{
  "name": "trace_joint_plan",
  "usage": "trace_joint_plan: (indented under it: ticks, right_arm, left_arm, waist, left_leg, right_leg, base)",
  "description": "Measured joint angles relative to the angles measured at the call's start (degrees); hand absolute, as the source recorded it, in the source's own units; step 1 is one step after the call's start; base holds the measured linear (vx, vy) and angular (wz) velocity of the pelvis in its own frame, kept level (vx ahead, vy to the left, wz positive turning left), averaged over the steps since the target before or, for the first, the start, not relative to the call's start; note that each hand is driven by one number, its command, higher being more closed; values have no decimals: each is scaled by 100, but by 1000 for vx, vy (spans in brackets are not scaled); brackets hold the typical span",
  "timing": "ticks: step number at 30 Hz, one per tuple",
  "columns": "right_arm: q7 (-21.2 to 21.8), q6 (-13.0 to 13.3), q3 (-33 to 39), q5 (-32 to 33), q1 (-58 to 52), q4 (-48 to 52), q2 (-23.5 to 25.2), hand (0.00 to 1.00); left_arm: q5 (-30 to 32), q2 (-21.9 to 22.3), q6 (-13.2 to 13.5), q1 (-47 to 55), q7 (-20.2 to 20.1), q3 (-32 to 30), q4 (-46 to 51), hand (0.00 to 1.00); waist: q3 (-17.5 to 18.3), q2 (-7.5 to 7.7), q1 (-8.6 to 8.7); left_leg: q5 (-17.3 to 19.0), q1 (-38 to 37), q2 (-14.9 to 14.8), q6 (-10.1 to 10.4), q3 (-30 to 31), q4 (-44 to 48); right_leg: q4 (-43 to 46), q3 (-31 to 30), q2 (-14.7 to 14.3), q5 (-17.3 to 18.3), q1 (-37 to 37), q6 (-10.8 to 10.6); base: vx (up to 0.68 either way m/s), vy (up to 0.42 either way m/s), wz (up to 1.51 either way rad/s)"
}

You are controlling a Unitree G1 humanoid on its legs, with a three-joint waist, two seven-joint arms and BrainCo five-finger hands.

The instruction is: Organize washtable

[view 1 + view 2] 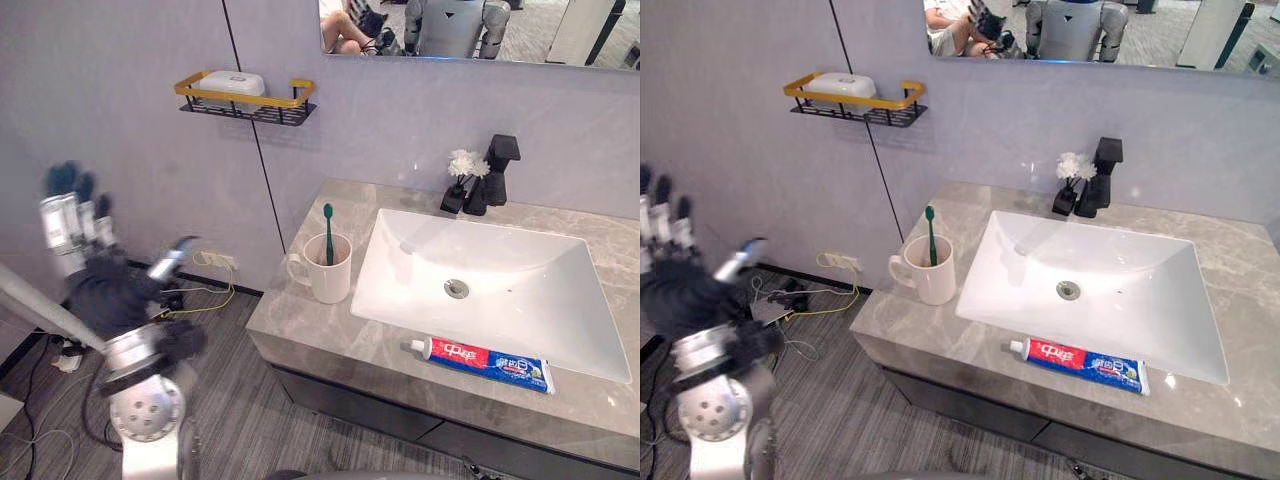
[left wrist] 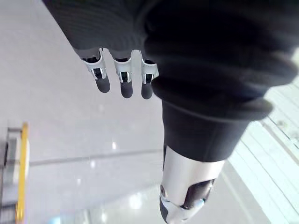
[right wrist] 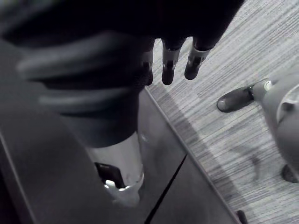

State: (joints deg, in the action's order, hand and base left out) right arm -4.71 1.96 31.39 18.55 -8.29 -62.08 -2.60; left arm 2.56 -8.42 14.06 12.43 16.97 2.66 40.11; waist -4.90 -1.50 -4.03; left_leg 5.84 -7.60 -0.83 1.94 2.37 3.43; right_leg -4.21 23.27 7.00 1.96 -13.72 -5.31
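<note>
- Lying flat along the front edge of the grey stone surface [image 1: 300, 322], just before the sink, is a toothpaste tube [image 1: 480, 362]. Its white cap points towards the cup.
- The tube's label has a red field near the cap and a blue field towards the tail, with light lettering across both.
- A white cup [image 1: 322, 268] stands upright on the surface just left of the sink, its handle turned away from the basin. A green toothbrush [image 1: 328, 232] stands in it, head up.
- The white rectangular sink [image 1: 540, 300] is sunk into the surface. A black faucet [image 1: 495, 175] stands behind it, and a small dark vase with a white flower [image 1: 463, 163] is right beside the faucet.
- A black wall rack with a yellow rail [image 1: 245, 97] hangs up and to the left of the surface and holds a white box [image 1: 232, 82]. No writing on the box can be made out.
- The left hand [image 1: 100, 285] is raised off to the left over the grey plank floor [image 1: 230, 400]. Its fingers [image 2: 121, 79] are straight and spread upward, holding nothing, and it is well apart from the cup and farther from the tube.
- The right hand [image 3: 173, 65] shows in its own wrist view, fingers straight and side by side, holding nothing. It hangs beside the dark cabinet front [image 3: 187, 186], over the floor.
</note>
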Motion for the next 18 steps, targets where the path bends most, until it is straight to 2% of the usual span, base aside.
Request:
trace_joint_plan:
  ticks: [3,8,10,12,18]
  right_arm:
    - [2,4,-113,-18,-16,-82,-37,0]
    - [0,7,-328,-121,-85,-213,-142,0]
    - [0,9,-332,-139,-96,-222,-155,0]
    - [-1,13,-530,-197,-92,-233,-205,0]
    - [-2,38,-558,-297,-95,-234,-249,0]
  left_arm:
    - [541,-364,-19,-236,-171,658,-68,0]
    - [1196,-692,-35,-748,-474,1382,-348,0]
    - [1300,-772,-38,-872,-577,1627,-432,0]
    - [1447,-834,-39,-995,-615,1961,-549,0]
    - [1634,-921,-43,-1325,-857,2841,-1220,0]
  waist:
    - [9,-10,22]
    - [20,24,43]
    - [30,47,71]
    - [46,72,169]
    - [65,110,177]
  left_leg:
    - [0,0,-26,1,-115,-21]
    - [-2,-1,-30,3,-256,-50]
    - [-2,-3,-23,2,-269,-50]
    - [-2,-7,-17,2,-281,-50]
    - [-2,-14,-24,2,-389,-57]
  right_leg:
    - [12,-141,-21,-2,85,1]
    - [18,-314,-39,-8,177,0]
    - [19,-338,-30,-11,192,-2]
    - [21,-381,-19,-11,203,-2]
    - [94,-494,-1,-11,310,-2]
  base:
    - [-6,13,-17]
    - [16,14,-16]
    - [20,19,-15]
    - [7,19,-6]
    - [-26,15,-12]
